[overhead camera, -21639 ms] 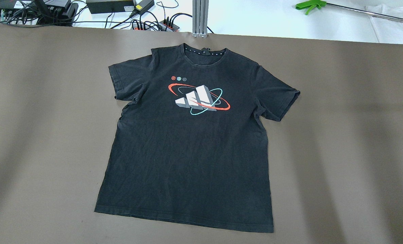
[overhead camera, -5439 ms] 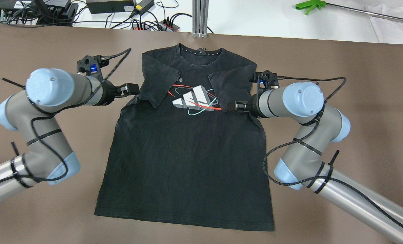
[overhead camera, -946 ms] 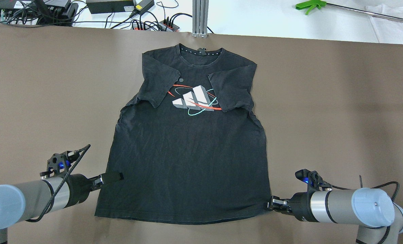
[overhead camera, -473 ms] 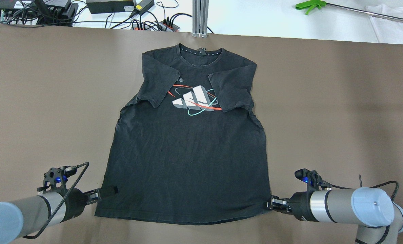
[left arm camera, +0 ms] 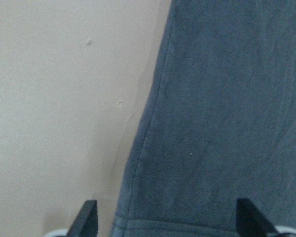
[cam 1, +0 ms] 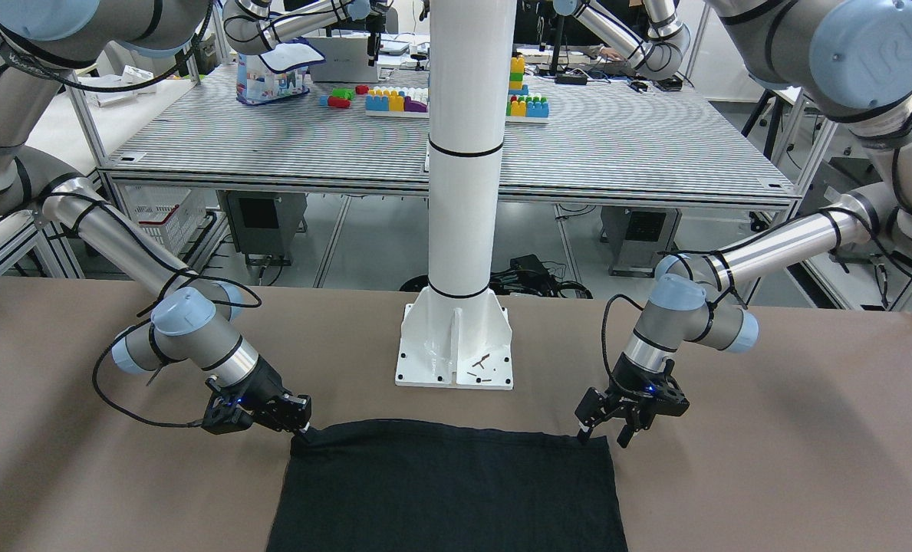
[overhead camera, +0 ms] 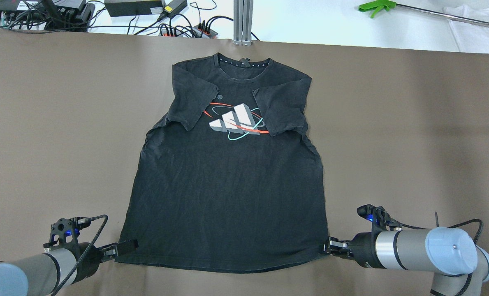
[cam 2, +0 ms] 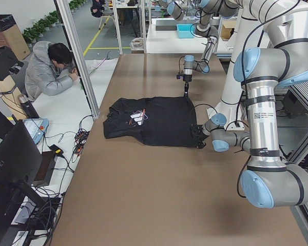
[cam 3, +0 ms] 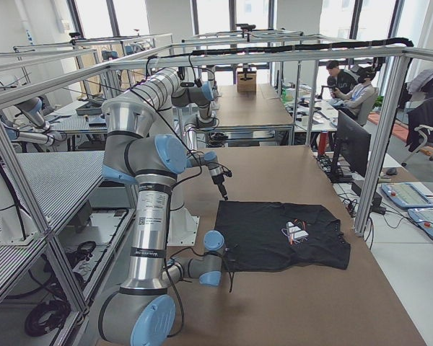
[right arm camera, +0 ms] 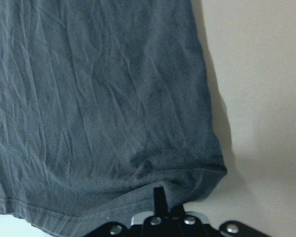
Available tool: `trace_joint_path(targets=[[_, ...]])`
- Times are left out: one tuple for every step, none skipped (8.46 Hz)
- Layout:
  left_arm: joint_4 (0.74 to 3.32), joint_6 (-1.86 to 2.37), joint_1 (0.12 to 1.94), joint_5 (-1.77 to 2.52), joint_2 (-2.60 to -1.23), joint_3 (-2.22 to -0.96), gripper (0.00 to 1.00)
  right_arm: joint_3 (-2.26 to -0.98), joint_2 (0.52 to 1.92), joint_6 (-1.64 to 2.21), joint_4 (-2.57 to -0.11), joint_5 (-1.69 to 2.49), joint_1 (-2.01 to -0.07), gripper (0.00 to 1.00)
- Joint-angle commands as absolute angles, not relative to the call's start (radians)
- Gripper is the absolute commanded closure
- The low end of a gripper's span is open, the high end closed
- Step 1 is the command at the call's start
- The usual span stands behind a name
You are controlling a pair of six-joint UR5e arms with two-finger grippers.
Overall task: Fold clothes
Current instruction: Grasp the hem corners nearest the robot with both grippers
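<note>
1 hand, the left hand (overhead camera: 121, 247), lies low at the hem's left corner, its fingers (left arm camera: 89, 220) spread wide, released, straddling the cloth edge. The soft, wrinkled black T-shirt (overhead camera: 228, 193) lies flat on the matte brown worktop (overhead camera: 413, 144), sleeves folded over a 3-bar print (overhead camera: 237, 122) ringed in orange and teal. The right hand (overhead camera: 324, 248), pointing steeply down, pinches the bunched right hem corner.

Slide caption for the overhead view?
Left gripper and right gripper at the hem corners of the black T-shirt, sleeves folded in.

Both arms reach low, slanting down; the left gripper (overhead camera: 123, 247) spreads its fingers wide, while the right gripper (overhead camera: 325, 248) is pinched closed.
</note>
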State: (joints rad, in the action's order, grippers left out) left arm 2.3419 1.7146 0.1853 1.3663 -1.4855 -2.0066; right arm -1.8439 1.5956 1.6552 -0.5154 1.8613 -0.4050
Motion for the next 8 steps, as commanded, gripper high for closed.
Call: trace_joint_path(targets=[[2.345, 1.715, 0.173, 1.358, -1.482, -1.988, 0.01, -1.844, 1.595, 1.655, -0.515, 1.861, -0.405, 1.00], [2.345, 1.717, 0.166, 1.356, -1.483, -1.982, 0.01, -1.844, 1.595, 1.655, -0.515, 1.861, -0.405, 1.00], [2.345, 1.717, 0.158, 1.339, -1.488, -1.973, 0.01, -1.844, 1.595, 1.655, -0.515, 1.861, -0.405, 1.00], [2.344, 1.717, 0.156, 1.338, -1.488, -1.974, 0.02, -1.844, 1.594, 1.655, -0.515, 1.861, -0.405, 1.00], [2.339, 1.717, 0.152, 1.313, -1.493, -1.976, 0.11, -1.842, 1.592, 1.655, -0.518, 1.856, -0.402, 1.00], [2.339, 1.717, 0.140, 1.305, -1.497, -1.976, 0.27, -1.842, 1.592, 1.655, -0.518, 1.856, -0.402, 1.00], [2.339, 1.718, 0.138, 1.304, -1.497, -1.976, 0.54, -1.842, 1.592, 1.655, -0.518, 1.856, -0.403, 1.00], [2.339, 1.717, 0.137, 1.301, -1.497, -1.976, 0.81, -1.842, 1.591, 1.655, -0.518, 1.856, -0.403, 1.00]])
